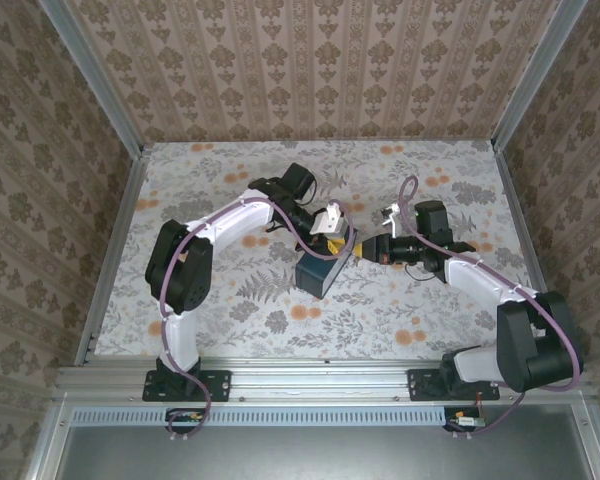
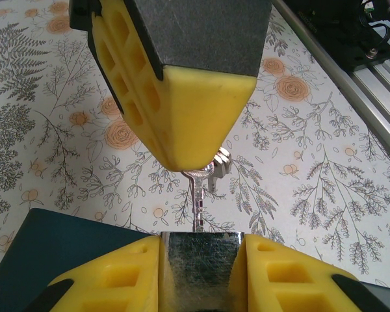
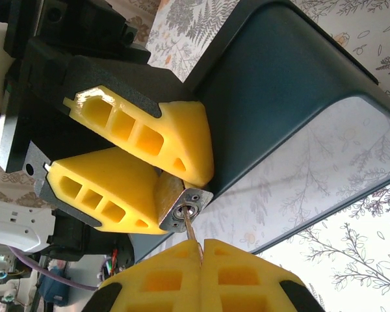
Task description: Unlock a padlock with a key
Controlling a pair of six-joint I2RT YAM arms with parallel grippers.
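Top view: left gripper [image 1: 338, 243] and right gripper [image 1: 366, 252] meet nose to nose mid-table, over the floral-print tabletop [image 1: 430, 320]. A dark teal rectangular block [image 1: 320, 275] sits just below and to the left of where they meet. The padlock and key are too small to make out from here.

Left wrist: the left gripper is partly open, its yellow honeycomb fingers [image 2: 110, 286] clamped on either side of the silver metal padlock [image 2: 198, 260], which is held off the table. The right gripper's yellow fingers [image 2: 182, 97] come in from the top. The thin silver key [image 2: 196, 198] runs from them straight down to the padlock's near face. A small metal key ring [image 2: 219, 161] hangs beside the fingertips. A corner of the teal block [image 2: 58, 250] is at bottom left, beside the left gripper.

Right wrist: the right gripper [image 3: 201, 250] is fully closed, fingertips pressed together with the key's head pinched between them. The blade tip is at the round keyhole in the padlock's end face [image 3: 184, 211]; I can't tell how deep it goes. The left gripper's two fingers [image 3: 143, 130] touch opposite sides of the padlock body. The teal block [image 3: 279, 97], with a glossy face, is right behind the padlock.
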